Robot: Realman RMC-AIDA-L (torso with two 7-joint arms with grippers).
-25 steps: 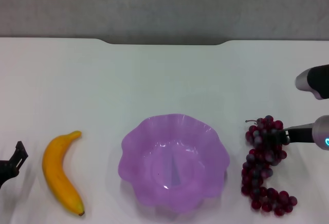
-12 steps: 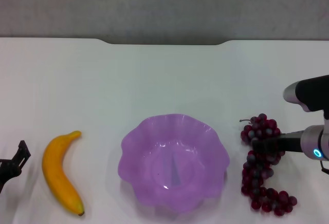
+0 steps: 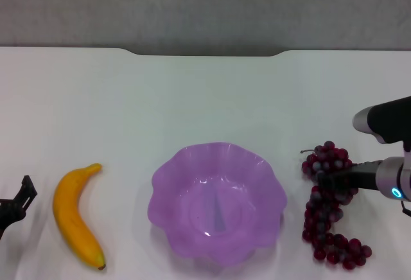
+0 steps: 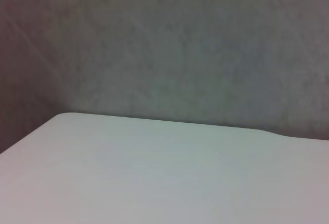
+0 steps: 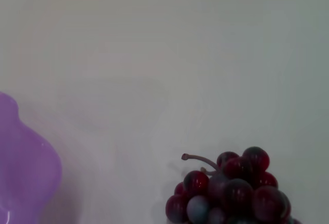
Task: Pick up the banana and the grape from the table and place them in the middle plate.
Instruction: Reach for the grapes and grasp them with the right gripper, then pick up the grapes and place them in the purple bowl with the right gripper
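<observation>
The grape (image 3: pixel 327 212), a dark red-purple bunch, lies on the white table (image 3: pixel 205 94) to the right of the middle plate (image 3: pixel 217 200), a purple dish with a wavy rim. My right gripper (image 3: pixel 335 180) reaches in from the right and is shut on the bunch's upper part; the lower part rests on the table. The right wrist view shows the top of the grape (image 5: pixel 231 193) with its stem and an edge of the plate (image 5: pixel 23 178). The yellow banana (image 3: pixel 76 222) lies left of the plate. My left gripper (image 3: pixel 19 200) sits at the left edge, just left of the banana.
The table's far edge has a notch (image 3: pixel 205 52) with a grey wall behind it. The left wrist view shows only bare tabletop (image 4: pixel 154 178) and that wall.
My right gripper moved left into the bunch and pulled its upper part slightly leftward, then held nearly still. The left gripper, banana and plate stayed put.
</observation>
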